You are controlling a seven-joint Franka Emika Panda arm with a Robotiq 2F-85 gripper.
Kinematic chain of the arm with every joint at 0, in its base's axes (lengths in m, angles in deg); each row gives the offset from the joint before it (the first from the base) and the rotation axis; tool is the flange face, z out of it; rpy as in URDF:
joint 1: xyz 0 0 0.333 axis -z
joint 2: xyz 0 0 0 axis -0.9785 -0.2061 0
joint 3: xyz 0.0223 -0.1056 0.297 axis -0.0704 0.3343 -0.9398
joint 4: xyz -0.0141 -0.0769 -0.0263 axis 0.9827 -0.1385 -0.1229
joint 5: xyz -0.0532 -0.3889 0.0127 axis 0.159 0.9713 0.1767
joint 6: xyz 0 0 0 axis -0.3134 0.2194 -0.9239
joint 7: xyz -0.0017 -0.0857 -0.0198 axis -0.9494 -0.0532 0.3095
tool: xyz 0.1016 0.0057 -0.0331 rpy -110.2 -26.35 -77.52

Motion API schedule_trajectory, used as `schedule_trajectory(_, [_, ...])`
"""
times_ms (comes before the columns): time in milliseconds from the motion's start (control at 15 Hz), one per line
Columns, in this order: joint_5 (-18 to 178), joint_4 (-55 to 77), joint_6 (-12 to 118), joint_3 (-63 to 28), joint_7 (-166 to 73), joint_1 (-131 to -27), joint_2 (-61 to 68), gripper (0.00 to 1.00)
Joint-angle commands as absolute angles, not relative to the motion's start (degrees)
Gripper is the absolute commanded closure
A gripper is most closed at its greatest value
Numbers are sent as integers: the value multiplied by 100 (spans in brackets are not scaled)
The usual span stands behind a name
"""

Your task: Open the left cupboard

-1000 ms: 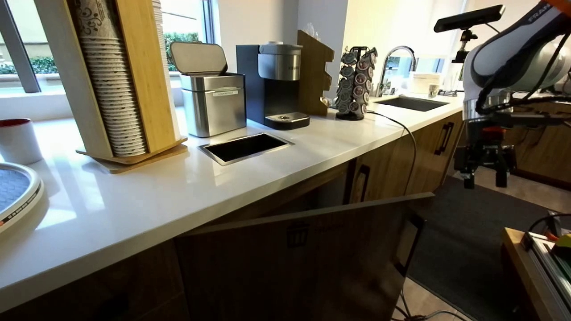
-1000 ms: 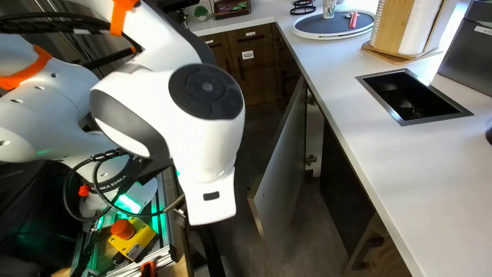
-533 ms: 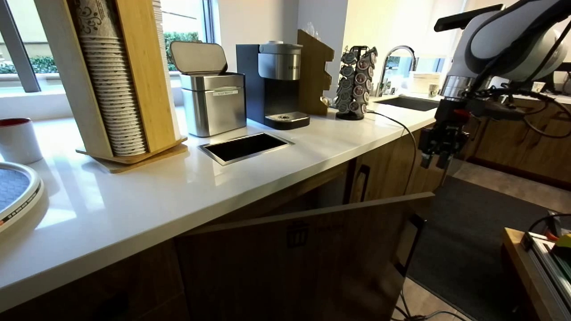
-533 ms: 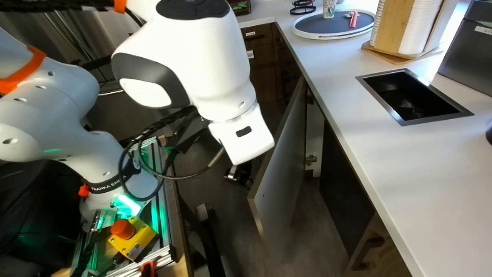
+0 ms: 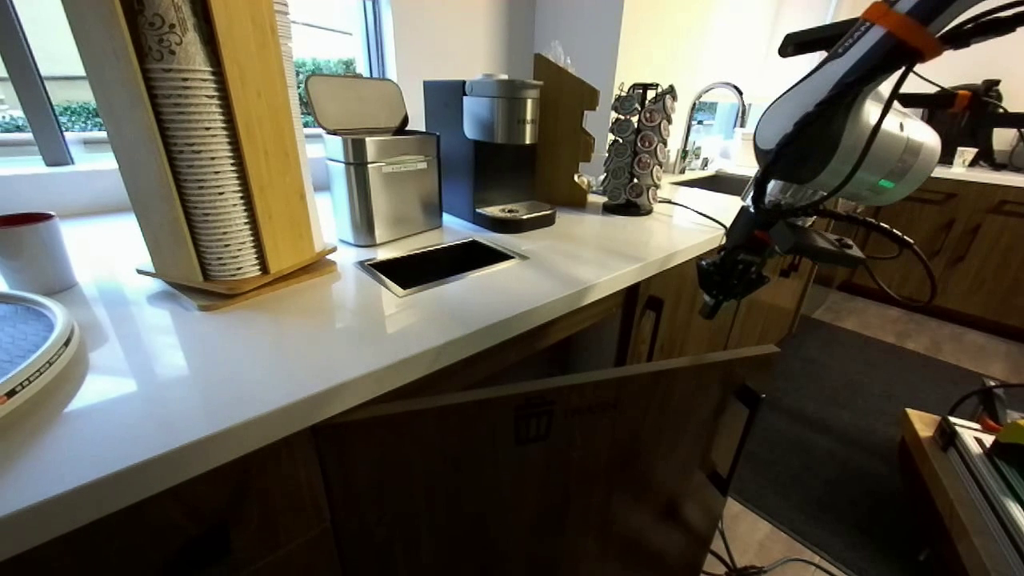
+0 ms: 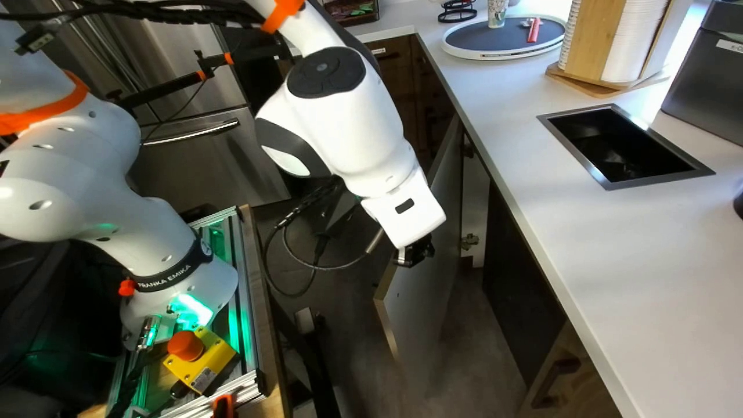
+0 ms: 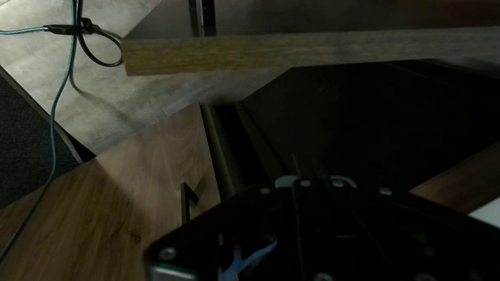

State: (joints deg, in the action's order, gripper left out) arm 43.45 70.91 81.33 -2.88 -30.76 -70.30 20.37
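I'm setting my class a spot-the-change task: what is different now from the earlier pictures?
The gripper has swung toward the counter and the open cupboard door and tilted; spread earlier, it now looks shut. Nothing visible was gripped or let go. The cupboard door, coffee machine and stacked cups stayed put.

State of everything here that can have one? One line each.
Left cupboard door, swung open
Matching wood door beside it, shut
Far cabinet doors, shut
Stainless canister lid, flipped up
Countertop cutout, uncovered
White mug, upright
Base light, lit green
Emergency-stop button, pressed or not unclear
Gripper, shut
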Motion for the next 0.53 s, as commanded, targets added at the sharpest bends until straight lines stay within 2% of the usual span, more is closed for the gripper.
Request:
schedule_trajectory(0, [3614,6658,8304,-365,-2450,-7054,1323,100])
schedule_trajectory(467, [4068,6314,8166,-231,-2785,-7098,276,100])
